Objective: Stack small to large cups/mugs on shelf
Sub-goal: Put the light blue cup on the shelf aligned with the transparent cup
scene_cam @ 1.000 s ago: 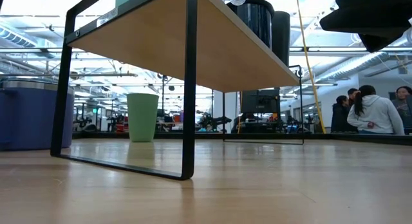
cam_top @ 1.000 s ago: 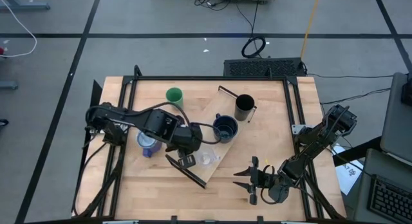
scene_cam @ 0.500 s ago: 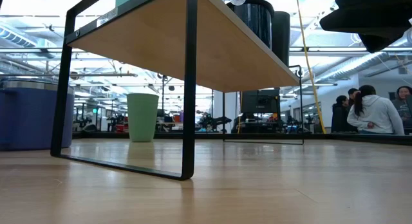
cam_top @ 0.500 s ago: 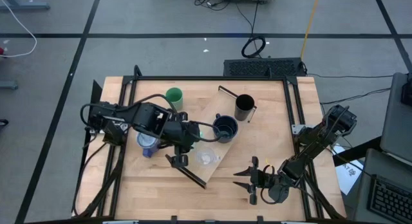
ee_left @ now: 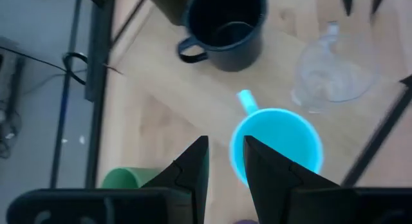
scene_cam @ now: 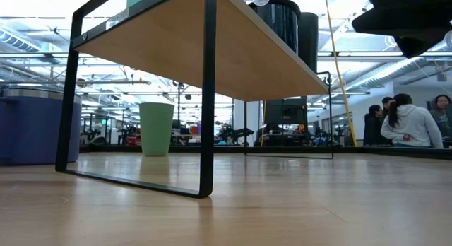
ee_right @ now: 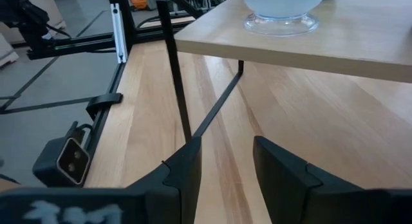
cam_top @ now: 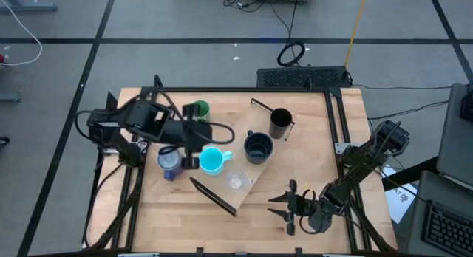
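Bare shelf [cam_top: 230, 142] between cyan mug [cam_top: 212, 160] and wide black mug [cam_top: 258, 148].

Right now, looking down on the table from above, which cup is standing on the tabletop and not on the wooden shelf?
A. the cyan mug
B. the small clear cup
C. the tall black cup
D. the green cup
D. The green cup stands on the tabletop beyond the shelf, while the cyan mug, the tall black cup and the small clear cup all rest on the shelf board.
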### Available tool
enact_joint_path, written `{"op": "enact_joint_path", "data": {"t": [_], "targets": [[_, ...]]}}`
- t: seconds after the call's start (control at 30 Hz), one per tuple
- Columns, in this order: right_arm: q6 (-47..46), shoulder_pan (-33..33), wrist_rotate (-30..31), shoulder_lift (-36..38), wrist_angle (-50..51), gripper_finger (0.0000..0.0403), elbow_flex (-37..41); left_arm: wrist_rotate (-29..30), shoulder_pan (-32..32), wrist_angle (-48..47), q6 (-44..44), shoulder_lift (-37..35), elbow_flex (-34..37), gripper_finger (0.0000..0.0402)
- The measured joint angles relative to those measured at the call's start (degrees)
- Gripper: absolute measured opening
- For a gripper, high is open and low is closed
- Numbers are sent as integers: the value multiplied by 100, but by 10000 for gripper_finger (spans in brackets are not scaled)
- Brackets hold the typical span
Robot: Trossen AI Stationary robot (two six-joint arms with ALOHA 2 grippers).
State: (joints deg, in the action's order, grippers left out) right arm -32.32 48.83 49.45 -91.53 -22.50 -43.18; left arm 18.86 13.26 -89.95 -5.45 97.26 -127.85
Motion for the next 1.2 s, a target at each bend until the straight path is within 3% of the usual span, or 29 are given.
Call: {"op": "enact_joint_path", "data": {"t": [0.3,0.67,0.97,1.2], "targets": [[-2,190,0,0,-95,130,0,388,-684,-5,186,-509,1334,89],[-4,228,28,0,-173,130,0,384,-1181,1193,-218,-1914,3940,5],[0,218,143,0,-191,130,0,337,-1181,2674,-207,-2435,5644,12],[-31,217,173,0,-304,130,0,-109,-1120,3318,-200,-2423,6209,9]]}}
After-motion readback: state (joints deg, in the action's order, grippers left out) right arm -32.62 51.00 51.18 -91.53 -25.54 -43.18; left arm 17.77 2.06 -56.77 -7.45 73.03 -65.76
